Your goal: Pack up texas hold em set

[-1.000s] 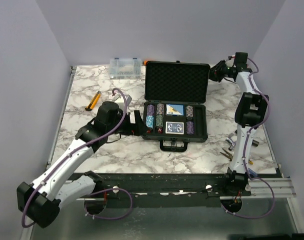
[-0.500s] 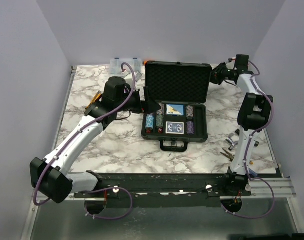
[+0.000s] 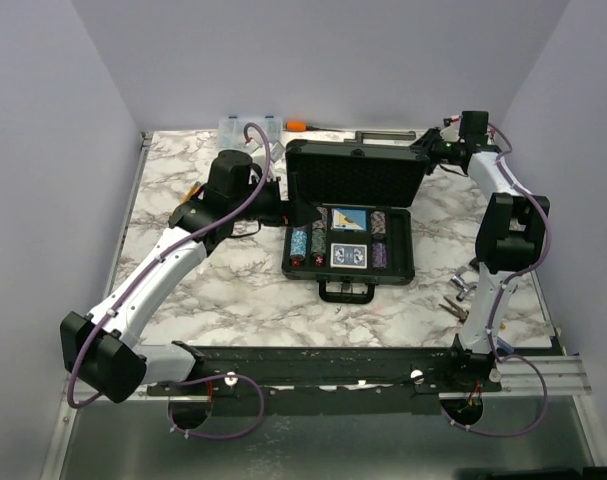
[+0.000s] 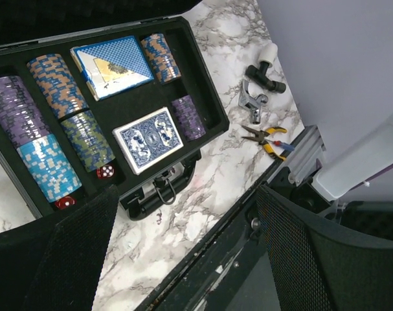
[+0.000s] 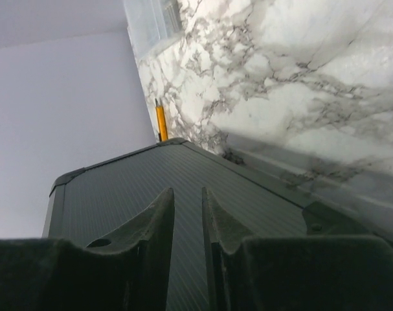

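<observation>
The black case (image 3: 399, 270) lies open at mid-table with its handle (image 3: 346, 291) toward me. Its foam-lined lid (image 3: 353, 180) leans forward over the tray. The tray holds chip stacks (image 4: 50, 168), two blue-white card decks (image 4: 147, 139) (image 4: 112, 57) and red dice (image 4: 106, 172). My left gripper (image 3: 299, 207) is open and empty at the lid's left edge, above the tray; in the left wrist view (image 4: 183, 259) its jaws stand wide apart. My right gripper (image 3: 429, 151) is shut with nothing between the jaws, its tips (image 5: 186, 191) against the lid's ribbed outer face (image 5: 118, 188) at the top right corner.
A clear organizer box (image 3: 249, 127) and an orange-handled tool (image 3: 297, 125) lie at the back. A grey bar (image 3: 383, 135) lies behind the lid. Pliers (image 4: 267, 137) and a metal tool (image 4: 254, 97) lie right of the case. Walls close in on three sides.
The lid has tipped forward from upright. My right gripper moved left against its back. My left arm swung from the case's front left up to the lid's left edge.
</observation>
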{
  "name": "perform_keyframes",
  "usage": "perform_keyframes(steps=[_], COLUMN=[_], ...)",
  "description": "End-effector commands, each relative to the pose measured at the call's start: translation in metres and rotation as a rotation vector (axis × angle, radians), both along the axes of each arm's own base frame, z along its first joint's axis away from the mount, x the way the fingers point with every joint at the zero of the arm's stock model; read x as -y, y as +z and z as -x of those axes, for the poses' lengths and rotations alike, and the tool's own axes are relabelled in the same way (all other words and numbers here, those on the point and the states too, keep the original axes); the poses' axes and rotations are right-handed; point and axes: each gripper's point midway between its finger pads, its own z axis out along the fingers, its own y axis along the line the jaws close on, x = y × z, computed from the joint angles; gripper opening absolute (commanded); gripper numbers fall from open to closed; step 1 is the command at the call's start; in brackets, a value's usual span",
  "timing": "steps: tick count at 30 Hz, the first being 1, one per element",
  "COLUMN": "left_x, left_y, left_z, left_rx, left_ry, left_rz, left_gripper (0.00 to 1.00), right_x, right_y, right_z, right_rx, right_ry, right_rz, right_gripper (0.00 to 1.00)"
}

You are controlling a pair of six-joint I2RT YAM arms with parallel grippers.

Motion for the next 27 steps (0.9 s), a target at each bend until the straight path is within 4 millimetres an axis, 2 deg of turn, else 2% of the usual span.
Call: perform_keyframes(steps=[1,9,16,20,22,25,27], left_x=[-0.006,-0.014,-0.021,-0.021,-0.021,-0.022,-0.023], left_y=[0.04,0.062,0.06,0.057,0.054,0.045,0.036], left_z=[0.011,0.022,0.027,0.028,0.028,0.027,0.027], left_rx=[0.045,0.085,0.102,0.096,0.086,0.07,0.059], left_ry=[0.0,0.002,0.008,0.008,0.006,0.008,0.011], left_rz=[0.044,0.048,0.025,0.021,0.016,0.001,-0.018], left_gripper=[0.86,0.86,0.86,0.86,0.86,0.86,0.86], right_x=[-0.01,-0.013,-0.007,0.002,0.009,0.025,0.036], right_y=[0.02,0.018,0.02,0.019,0.016,0.009,0.006], right_z=[0.022,0.047,0.068,0.083,0.091,0.104,0.112], right_rx=[0.039,0.027,0.017,-0.008,-0.029,-0.06,-0.073], right_ry=[0.055,0.066,0.061,0.045,0.037,-0.001,-0.039], right_rz=[-0.005,0.046,0.136,0.223,0.285,0.399,0.467], right_gripper=[0.27,0.27,0.28,0.34,0.42,0.68,0.8])
